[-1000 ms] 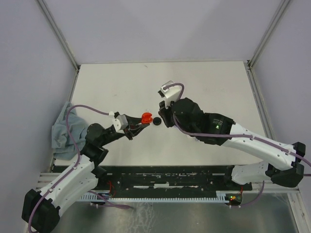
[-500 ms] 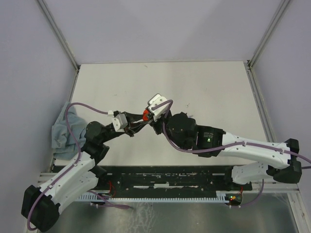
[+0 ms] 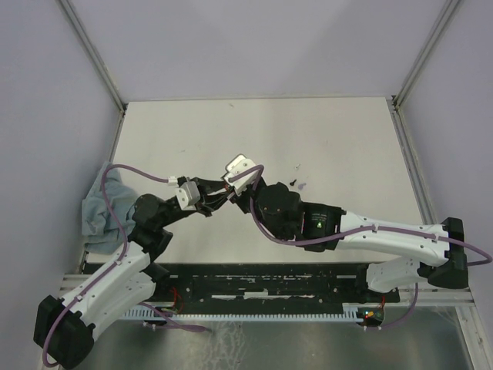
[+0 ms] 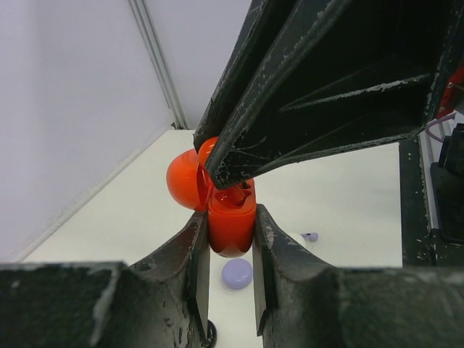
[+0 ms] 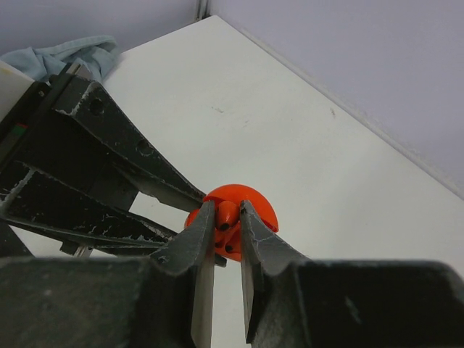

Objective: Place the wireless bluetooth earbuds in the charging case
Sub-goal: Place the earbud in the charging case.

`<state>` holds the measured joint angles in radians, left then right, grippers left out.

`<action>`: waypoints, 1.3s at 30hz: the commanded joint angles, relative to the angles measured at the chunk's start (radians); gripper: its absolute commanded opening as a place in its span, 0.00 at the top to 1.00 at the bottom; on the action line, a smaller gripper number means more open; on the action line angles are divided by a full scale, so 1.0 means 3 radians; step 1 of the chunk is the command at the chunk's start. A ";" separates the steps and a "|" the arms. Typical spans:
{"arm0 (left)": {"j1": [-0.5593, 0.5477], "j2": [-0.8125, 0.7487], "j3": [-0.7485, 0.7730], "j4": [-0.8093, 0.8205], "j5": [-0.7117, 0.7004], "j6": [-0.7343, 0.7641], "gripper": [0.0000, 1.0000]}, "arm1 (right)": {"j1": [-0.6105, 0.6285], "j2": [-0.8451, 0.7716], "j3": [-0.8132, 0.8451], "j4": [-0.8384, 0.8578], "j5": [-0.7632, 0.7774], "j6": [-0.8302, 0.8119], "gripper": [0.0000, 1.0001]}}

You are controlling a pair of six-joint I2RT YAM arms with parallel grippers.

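Note:
My left gripper (image 4: 231,216) is shut on the body of a red charging case (image 4: 232,233), held above the table with its round lid (image 4: 183,181) hinged open to the left. My right gripper (image 5: 227,212) is shut on a red earbud (image 5: 228,214) and holds it right at the open case (image 5: 255,204), its tip in or just over the case's cavity. In the top view both grippers meet left of the table's centre: left gripper (image 3: 216,196), right gripper (image 3: 231,193). The right wrist hides the case there.
A lavender round case (image 4: 237,274) and a lavender earbud (image 4: 309,236) lie on the table below the held case. A dark earbud (image 3: 292,183) and a lavender one (image 3: 302,186) lie right of the grippers. A blue-grey cloth (image 3: 96,208) hangs at the left edge.
My right arm has swung left and brought its gripper onto the red case in my left gripper. Its wrist now covers the case and the black disc on the table.

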<state>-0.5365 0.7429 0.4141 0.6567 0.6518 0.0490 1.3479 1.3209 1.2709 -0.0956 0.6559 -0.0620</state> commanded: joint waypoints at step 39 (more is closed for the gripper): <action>-0.0014 0.0074 -0.0001 0.0320 -0.0515 -0.0439 0.97 | 0.0038 0.0110 0.0031 0.0081 0.0098 0.0206 0.50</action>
<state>-0.5400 0.7662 0.4133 0.6327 0.5232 -0.0414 1.3476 1.3563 1.2228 -0.0315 0.7055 -0.0467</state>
